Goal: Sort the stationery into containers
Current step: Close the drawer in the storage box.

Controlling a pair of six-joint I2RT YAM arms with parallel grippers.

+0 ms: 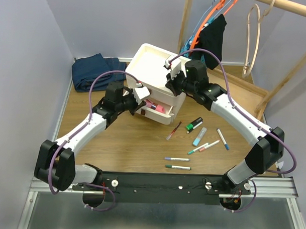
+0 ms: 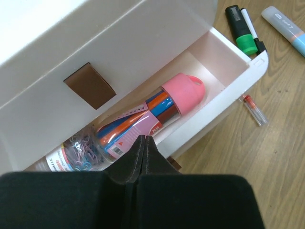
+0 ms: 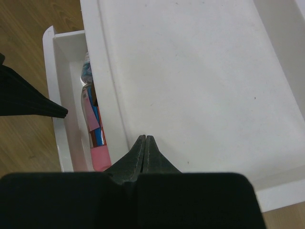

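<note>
pink-cap tube [image 2: 143,121] just past left claw [image 2: 143,143]

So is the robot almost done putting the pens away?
Not yet. One drawer is pulled open and already holds a pink-capped tube of pens and a tub of paper clips. Both sets of fingers, left and right, are shut and empty at the drawers. Still on the table: the black-green marker, the red pen and several slim markers.

White drawer unit [image 1: 153,69] with red-brown handles [image 2: 89,85]; inside its open drawer [image 2: 228,90], a clear tube [image 2: 147,121] with a pink cap and orange and blue pens. Black-green marker [image 1: 194,124], wood-grain brown desk [image 1: 132,144], navy cloth [image 1: 96,71].
</note>
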